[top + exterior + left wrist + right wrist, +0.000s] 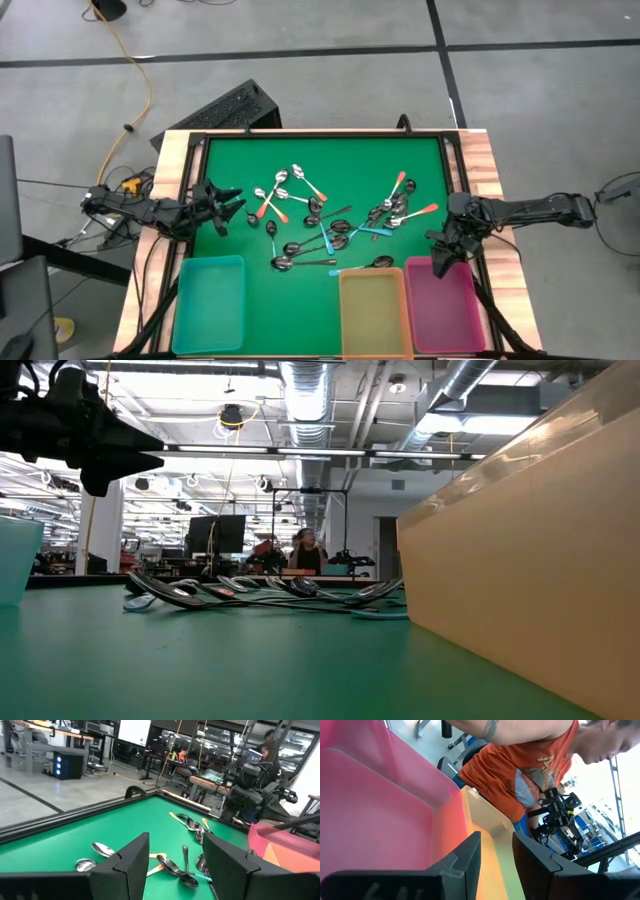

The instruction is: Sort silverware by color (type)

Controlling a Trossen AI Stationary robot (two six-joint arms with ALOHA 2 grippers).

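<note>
Several small spoons (335,225) lie scattered flat on the middle of the green mat, with orange-red, light blue or dark handles; some overlap in a heap. The low view shows the spoons (250,592) as a low row, and the left wrist view has the spoons (185,870) ahead of its fingers. My left gripper (232,205) hovers open above the mat's left part, pointing toward the spoons, empty. My left gripper (95,445) hangs well above the mat. My right gripper (440,262) is open and empty over the pink bin's far edge. My right gripper (496,852) faces the bins.
A teal bin (210,300), a yellow bin (372,312) and a pink bin (448,305) stand side by side along the near edge. A raised black frame (320,134) borders the mat. A person in an orange shirt (520,765) stands close behind the bins.
</note>
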